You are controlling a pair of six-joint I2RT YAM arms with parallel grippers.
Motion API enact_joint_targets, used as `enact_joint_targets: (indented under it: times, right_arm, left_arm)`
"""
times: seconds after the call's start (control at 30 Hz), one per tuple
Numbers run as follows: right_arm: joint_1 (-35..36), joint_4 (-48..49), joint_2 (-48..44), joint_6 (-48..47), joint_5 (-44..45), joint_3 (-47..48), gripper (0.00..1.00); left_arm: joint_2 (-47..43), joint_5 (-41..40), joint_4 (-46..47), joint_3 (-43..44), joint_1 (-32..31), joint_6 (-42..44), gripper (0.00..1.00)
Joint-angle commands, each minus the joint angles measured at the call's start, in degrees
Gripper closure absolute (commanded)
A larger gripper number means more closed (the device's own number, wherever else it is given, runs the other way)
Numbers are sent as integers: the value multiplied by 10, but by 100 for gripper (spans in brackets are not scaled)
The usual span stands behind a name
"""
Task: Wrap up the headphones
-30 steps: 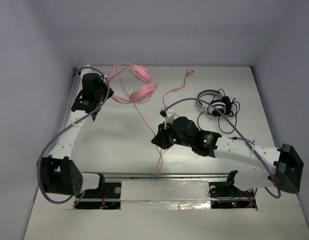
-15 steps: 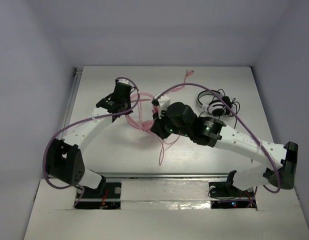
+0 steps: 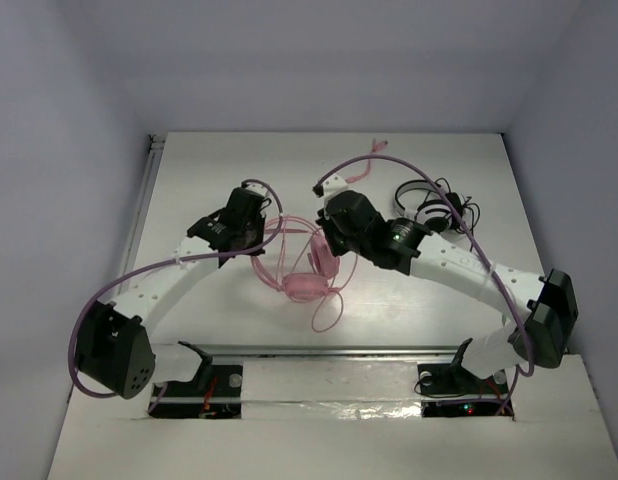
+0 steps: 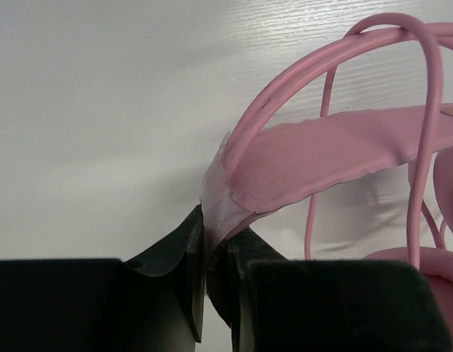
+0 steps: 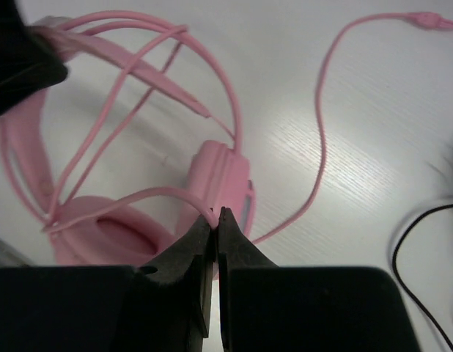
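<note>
The pink headphones (image 3: 307, 278) are seen at the middle of the table (image 3: 389, 320), between the two arms. The left jaws are clamped tight on the pink headband (image 4: 322, 158) at its clear-wrapped end. The right jaws are pinched closed on the thin pink cable (image 5: 323, 139), just beside an ear cup (image 5: 223, 180). Black-and-white headphones (image 3: 429, 208) are seen at the far right.

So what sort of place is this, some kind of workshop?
Probably a robot lab test cell: a left arm and right arm bolted to a white table, plain walls boxing it in, pink headphones and black-and-white headphones as practice objects.
</note>
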Motion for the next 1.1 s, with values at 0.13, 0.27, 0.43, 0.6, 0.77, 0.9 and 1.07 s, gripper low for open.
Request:
enact_joint_targets:
  times: [0.13, 0.27, 0.43, 0.6, 0.77, 0.9, 1.07]
  right_arm:
    - [-37, 39, -5, -17, 65, -24, 100]
    - [-42, 67, -2, -23, 95, -35, 95]
    - [-59, 131, -8, -28, 96, -58, 85]
    - [-85, 191, -13, -15, 52, -90, 84]
    - [-127, 242, -32, 10, -55, -123, 80]
    - [-163, 342, -67, 43, -202, -181, 79]
    - [-200, 499, -110, 100, -352, -268, 74]
  left_arm:
    - [-21, 55, 25, 16, -2, 14, 100]
    - [-19, 80, 24, 32, -2, 25, 100]
    - [-31, 162, 43, 36, -2, 38, 100]
    - [-22, 229, 45, 78, -2, 41, 100]
    - [-32, 305, 57, 100, 16, 34, 100]
    - [-39, 357, 67, 117, 23, 25, 100]
    - [-49, 351, 56, 156, 28, 19, 100]
